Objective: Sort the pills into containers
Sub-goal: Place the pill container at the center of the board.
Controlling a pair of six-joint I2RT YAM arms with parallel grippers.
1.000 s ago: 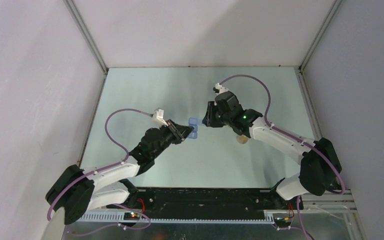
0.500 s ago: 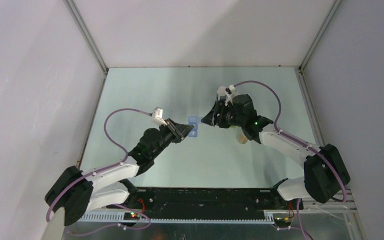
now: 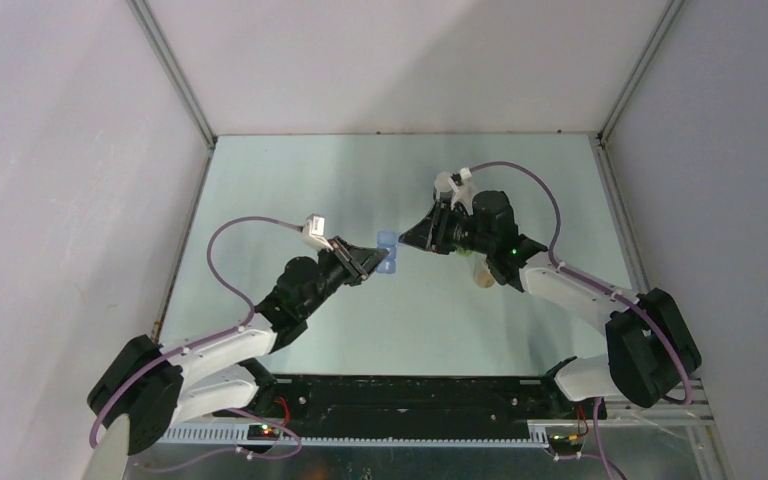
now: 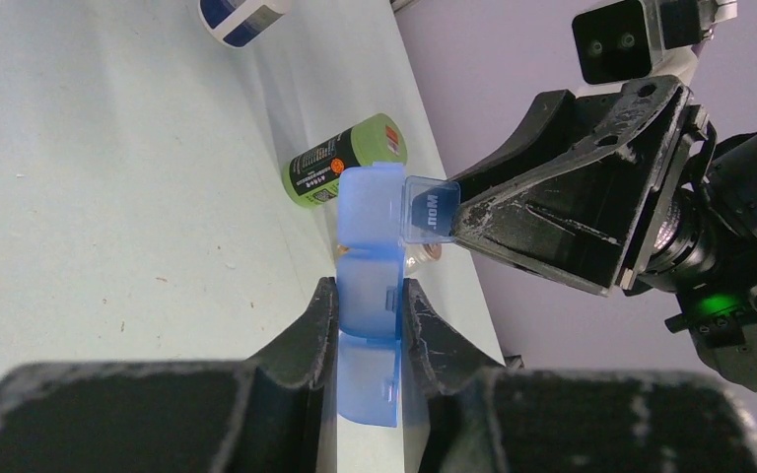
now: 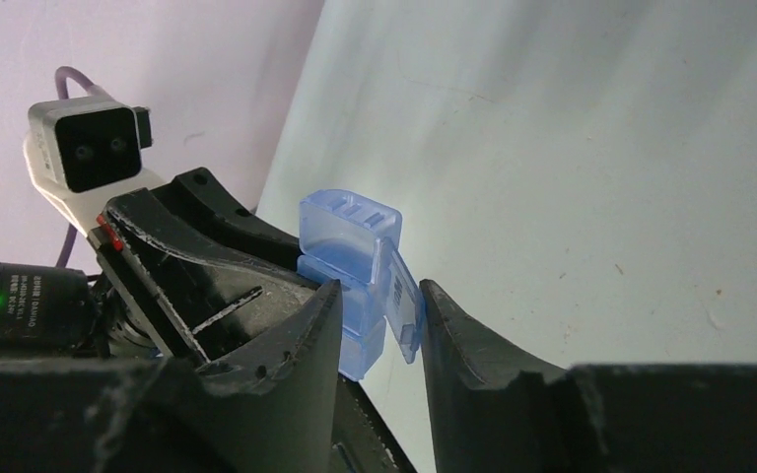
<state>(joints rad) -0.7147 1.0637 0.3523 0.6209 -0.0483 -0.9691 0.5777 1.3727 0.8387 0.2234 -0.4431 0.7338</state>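
Observation:
My left gripper (image 3: 378, 262) is shut on a translucent blue pill organizer (image 3: 387, 244) and holds it above the table; in the left wrist view (image 4: 369, 291) the jaws clamp its sides (image 4: 370, 246). One end lid, marked MON (image 4: 429, 209), stands flipped open. My right gripper (image 3: 407, 240) faces it from the right, jaws apart around the open lid and the end of the organizer (image 5: 350, 241); one fingertip (image 5: 434, 301) touches the lid, as the right wrist view (image 5: 379, 291) shows. No loose pills show.
A green bottle (image 4: 345, 158) stands upright on the table beyond the organizer. A small clear jar with a tan cap (image 3: 482, 277) lies under the right arm. A blue and white bottle (image 4: 241, 12) lies farther back. Grey walls enclose the table.
My right wrist has turned and swung a little away to the right, keeping its fingers near the open lid. The left gripper has held the organizer nearly still.

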